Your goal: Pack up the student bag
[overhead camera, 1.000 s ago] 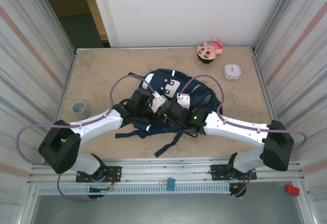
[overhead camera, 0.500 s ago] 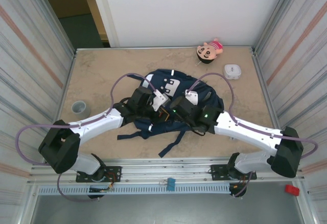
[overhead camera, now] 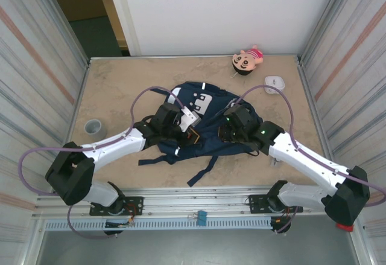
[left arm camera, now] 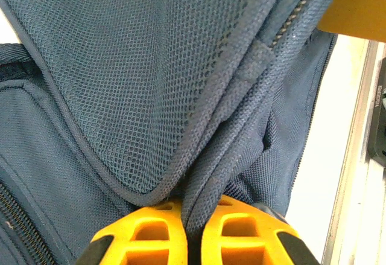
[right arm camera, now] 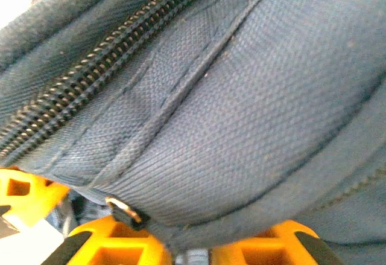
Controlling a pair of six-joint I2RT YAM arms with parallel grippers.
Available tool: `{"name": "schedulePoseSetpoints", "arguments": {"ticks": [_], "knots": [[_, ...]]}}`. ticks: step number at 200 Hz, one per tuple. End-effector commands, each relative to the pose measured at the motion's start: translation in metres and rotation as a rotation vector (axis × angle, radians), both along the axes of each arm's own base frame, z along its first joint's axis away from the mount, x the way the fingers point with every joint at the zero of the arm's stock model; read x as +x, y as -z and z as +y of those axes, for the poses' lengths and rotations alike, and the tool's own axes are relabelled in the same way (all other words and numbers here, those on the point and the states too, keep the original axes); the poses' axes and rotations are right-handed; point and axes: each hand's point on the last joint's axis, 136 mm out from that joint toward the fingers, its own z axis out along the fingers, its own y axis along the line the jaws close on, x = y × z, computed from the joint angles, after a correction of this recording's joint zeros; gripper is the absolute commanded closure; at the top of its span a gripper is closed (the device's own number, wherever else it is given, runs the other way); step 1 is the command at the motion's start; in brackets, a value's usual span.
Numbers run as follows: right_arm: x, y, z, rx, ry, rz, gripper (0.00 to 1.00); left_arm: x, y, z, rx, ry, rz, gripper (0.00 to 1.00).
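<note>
The navy backpack [overhead camera: 208, 137] is lying crumpled on the table [overhead camera: 120, 84], with the left gripper [left arm camera: 194, 241] and right gripper [right arm camera: 190, 250] each pinching its woven fabric.

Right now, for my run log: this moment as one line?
left fingers shut on student bag fold | right fingers shut on bag beside zipper | doll, grey roll, white case outside bag
</note>
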Motion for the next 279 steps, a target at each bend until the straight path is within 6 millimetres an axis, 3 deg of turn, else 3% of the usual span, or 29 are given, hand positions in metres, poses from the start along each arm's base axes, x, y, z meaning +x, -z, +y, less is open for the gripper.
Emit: {"name": "schedulePoseSetpoints", "arguments": {"ticks": [1,56,86,113,157,184,210,250,279], "knots": [[0.002,0.013,-0.003,-0.069,-0.076,-0.006,0.73,-0.002,-0.025,-0.004,-0.055,0.028,-0.020,1.00],[0.011,0.024,0.013,-0.089,-0.156,-0.017,0.69,-0.003,-0.032,-0.005,-0.069,0.034,-0.031,1.00],[0.019,0.024,0.006,-0.158,-0.144,-0.046,0.84,-0.001,-0.031,-0.003,-0.061,0.022,-0.037,1.00],[0.024,0.015,-0.017,-0.220,-0.064,-0.066,0.95,0.002,-0.021,0.004,-0.007,-0.002,-0.046,1.00],[0.016,0.002,-0.068,-0.229,0.032,-0.057,0.98,0.001,-0.002,0.020,0.079,-0.021,-0.033,1.00],[0.008,0.003,-0.080,-0.152,0.010,-0.036,0.98,-0.001,0.002,0.023,0.077,-0.035,-0.029,1.00],[0.004,0.001,-0.073,-0.096,-0.049,-0.014,0.98,-0.002,0.002,0.023,0.075,-0.034,-0.024,0.99],[0.002,-0.017,-0.040,0.060,-0.158,-0.017,0.83,-0.005,-0.010,0.017,0.026,-0.014,-0.020,0.98],[0.007,-0.019,-0.045,0.067,-0.107,-0.018,0.80,-0.005,-0.008,0.019,0.033,-0.018,-0.022,0.98]]}}
